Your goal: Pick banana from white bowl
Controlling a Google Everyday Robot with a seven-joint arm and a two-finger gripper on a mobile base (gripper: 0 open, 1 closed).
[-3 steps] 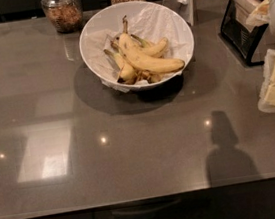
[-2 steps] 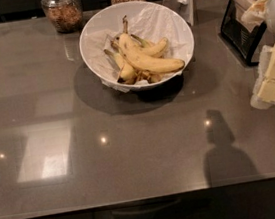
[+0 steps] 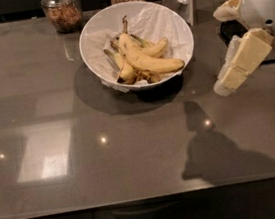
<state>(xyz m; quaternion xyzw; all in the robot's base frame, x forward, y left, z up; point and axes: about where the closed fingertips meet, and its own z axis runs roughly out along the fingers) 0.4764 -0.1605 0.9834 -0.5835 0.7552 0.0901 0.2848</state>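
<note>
The banana (image 3: 149, 62) I'm after lies on top of the pile in the white bowl (image 3: 87, 52), with its stem toward the far rim and its tip pointing right. The bowl sits far-centre on the tabletop (image 3: 111, 180). My claw (image 3: 237, 65) hangs to the right of the bowl, apart from it, carrying nothing. It is open. I judge this to be the approach step. Next I need to swing left over the bowl and come down across the banana's middle.

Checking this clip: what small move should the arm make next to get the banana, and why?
Probably shift the gripper leftward until it is above the white bowl. It hangs to the right of the bowl, outside the rim and apart from the fruit, while the banana lies untouched on top of the pile inside.
</note>
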